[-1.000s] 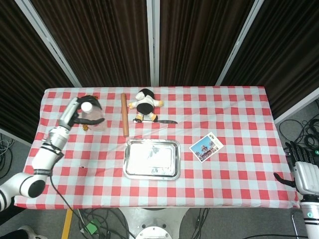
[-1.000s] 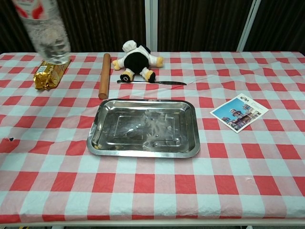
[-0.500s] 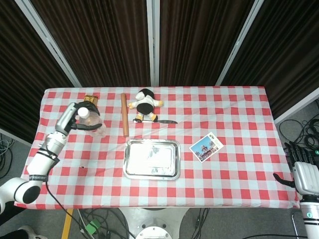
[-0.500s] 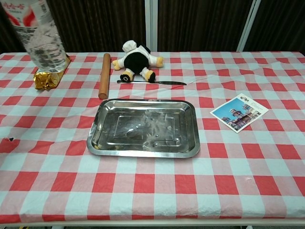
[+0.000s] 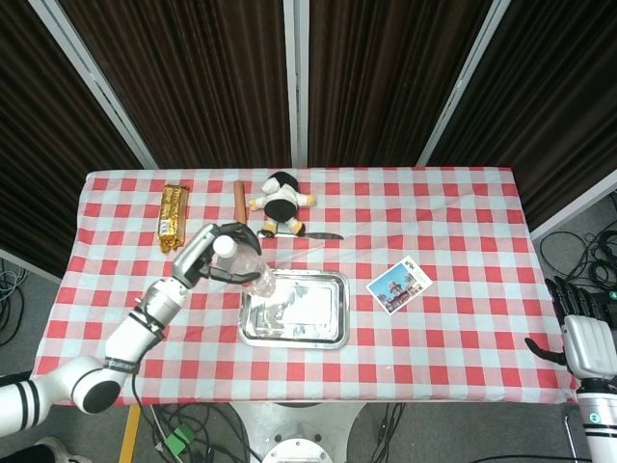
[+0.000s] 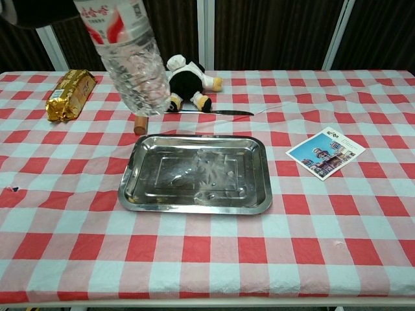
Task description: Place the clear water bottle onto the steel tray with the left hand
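My left hand (image 5: pixel 214 253) grips the clear water bottle (image 5: pixel 247 267) near its white cap and holds it in the air, tilted, above the table just left of the steel tray (image 5: pixel 294 308). In the chest view the bottle (image 6: pixel 128 59) with its red and white label hangs over the tray's (image 6: pixel 194 175) far left corner, and only a dark bit of the hand shows at the top left. My right hand (image 5: pixel 581 333) hangs off the table's right edge, holding nothing, fingers spread.
A gold snack packet (image 5: pixel 172 214) lies at the far left. A wooden rolling pin (image 5: pixel 239 193), a plush toy (image 5: pixel 280 202) and a knife (image 5: pixel 310 234) lie behind the tray. A postcard (image 5: pixel 398 284) lies right of it.
My left hand has carried the bottle rightwards and nearer, from beside the gold packet to the tray's left edge. The right hand has stayed put.
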Controlling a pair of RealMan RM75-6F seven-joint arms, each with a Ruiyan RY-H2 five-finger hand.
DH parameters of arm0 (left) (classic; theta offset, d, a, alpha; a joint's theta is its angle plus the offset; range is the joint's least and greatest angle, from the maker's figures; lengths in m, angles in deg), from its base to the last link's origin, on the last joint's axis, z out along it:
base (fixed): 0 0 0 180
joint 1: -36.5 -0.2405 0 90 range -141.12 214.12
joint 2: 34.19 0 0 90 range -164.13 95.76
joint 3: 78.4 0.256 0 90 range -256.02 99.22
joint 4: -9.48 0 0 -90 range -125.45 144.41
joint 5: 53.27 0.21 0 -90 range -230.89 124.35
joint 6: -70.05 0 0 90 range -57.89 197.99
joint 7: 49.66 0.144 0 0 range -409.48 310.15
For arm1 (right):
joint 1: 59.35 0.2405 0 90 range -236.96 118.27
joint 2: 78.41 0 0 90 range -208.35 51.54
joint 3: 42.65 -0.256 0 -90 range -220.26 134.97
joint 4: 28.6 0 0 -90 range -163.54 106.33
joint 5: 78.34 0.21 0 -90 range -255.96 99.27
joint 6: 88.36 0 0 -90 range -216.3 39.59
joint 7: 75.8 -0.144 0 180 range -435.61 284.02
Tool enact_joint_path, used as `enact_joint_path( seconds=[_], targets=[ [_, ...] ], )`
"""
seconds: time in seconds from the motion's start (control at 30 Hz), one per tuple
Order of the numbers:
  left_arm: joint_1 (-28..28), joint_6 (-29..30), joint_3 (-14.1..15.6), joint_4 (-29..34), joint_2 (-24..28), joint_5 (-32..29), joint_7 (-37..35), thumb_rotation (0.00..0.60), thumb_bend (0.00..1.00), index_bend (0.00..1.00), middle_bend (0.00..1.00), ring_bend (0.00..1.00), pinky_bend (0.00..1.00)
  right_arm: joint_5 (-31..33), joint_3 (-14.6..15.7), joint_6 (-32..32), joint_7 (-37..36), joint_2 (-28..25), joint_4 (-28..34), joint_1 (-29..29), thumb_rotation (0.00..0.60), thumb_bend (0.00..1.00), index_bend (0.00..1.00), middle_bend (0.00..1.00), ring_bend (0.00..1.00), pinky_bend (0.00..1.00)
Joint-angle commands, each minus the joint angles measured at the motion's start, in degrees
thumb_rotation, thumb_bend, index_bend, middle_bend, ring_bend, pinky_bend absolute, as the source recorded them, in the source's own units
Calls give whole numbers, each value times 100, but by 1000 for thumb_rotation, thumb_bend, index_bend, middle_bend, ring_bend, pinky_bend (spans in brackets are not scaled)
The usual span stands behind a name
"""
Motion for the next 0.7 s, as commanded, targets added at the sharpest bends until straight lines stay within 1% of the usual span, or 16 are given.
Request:
enact_joint_path(
  seconds=[0.03, 0.13, 0.33, 0.47, 0.6, 0.7],
  targets=[
    [107, 38, 167, 148, -312, -45, 299, 600, 222, 659, 656, 515, 556, -29, 3, 53, -19, -9, 0, -17, 600, 101, 64, 29, 0, 0],
    [124, 123, 275, 43, -605, -121, 486, 600, 222, 658, 655, 515, 556, -30, -8, 95, -51, -23, 6, -34, 600, 101, 64, 29, 0, 0],
    [158, 321, 449, -468, -1212, -222, 943, 600, 222, 658, 655, 515, 555, 6, -29, 65, -123, -38, -16, -30, 600, 101, 65, 29, 0, 0],
    [142, 569, 572, -858, -1645, -126, 1264, 600, 222, 658, 655, 515, 555, 38, -41, 10, -133, -42, -18, -10, 600, 101, 64, 29, 0, 0],
    [103, 672, 693, -1231, -1987, -72, 1370, 600, 222, 658, 655, 515, 555, 47, -53, 22, -162, -60, -5, -16, 600, 101, 65, 29, 0, 0],
    [69, 712, 749, -1389, -2117, -15, 1379, 600, 222, 658, 655, 515, 554, 56, -61, 9, -171, -73, 10, -9, 600, 101, 64, 29, 0, 0]
  ],
)
